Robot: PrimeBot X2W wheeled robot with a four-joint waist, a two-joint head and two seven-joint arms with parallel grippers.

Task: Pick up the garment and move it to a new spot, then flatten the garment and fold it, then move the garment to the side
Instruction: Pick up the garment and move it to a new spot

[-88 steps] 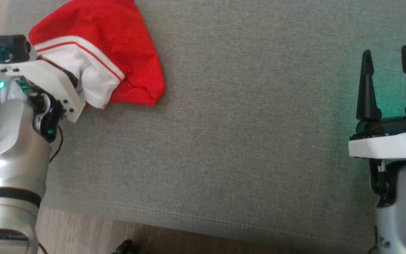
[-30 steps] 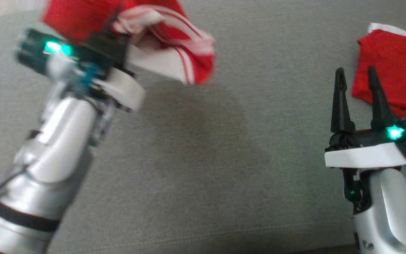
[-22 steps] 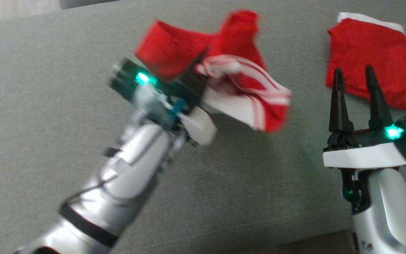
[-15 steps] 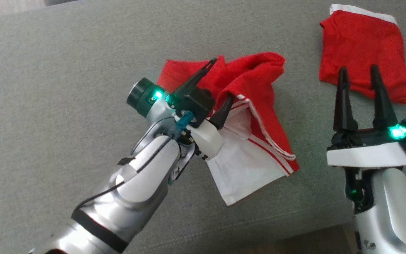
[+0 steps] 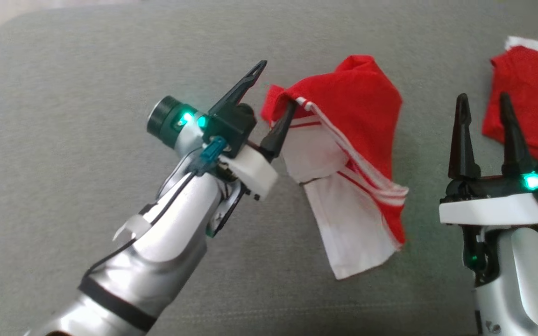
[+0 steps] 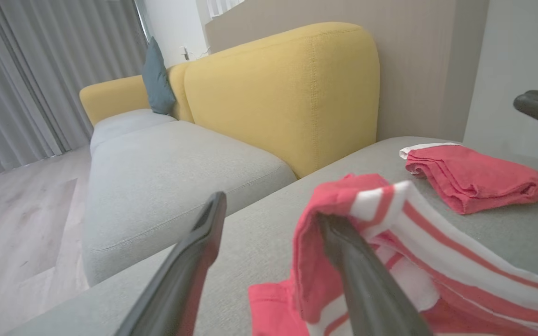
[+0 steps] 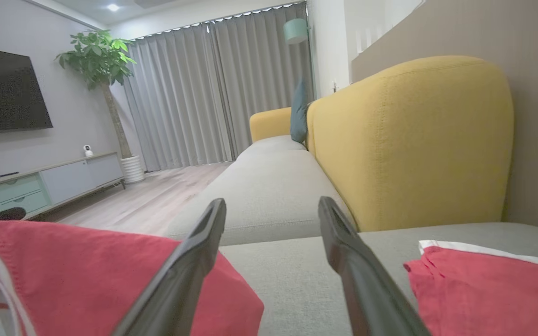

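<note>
The garment (image 5: 353, 154) is red with white panels and red stripes, lying crumpled on the grey cushion (image 5: 87, 93) mid-frame in the head view. My left gripper (image 5: 276, 84) is open, and the garment's upper edge is draped over its lower finger (image 5: 280, 128). The upper finger is free. In the left wrist view the striped garment (image 6: 390, 242) hangs over the right finger (image 6: 357, 275) of my left gripper (image 6: 271, 207). My right gripper (image 5: 482, 98) stands open and holds nothing, to the garment's right. In the right wrist view my right gripper (image 7: 271, 201) has the garment (image 7: 87, 270) at its left.
Another red cloth with a white edge (image 5: 530, 93) lies folded on the cushion at the far right, behind my right gripper; it shows again as the red cloth (image 6: 474, 175) and the red cloth (image 7: 493, 289). A yellow sofa backrest (image 6: 287, 93) rises behind the cushion.
My left arm has carried the garment from the left to the middle of the cushion and opened its jaws. The garment now hangs over one finger. The head camera has also moved.
</note>
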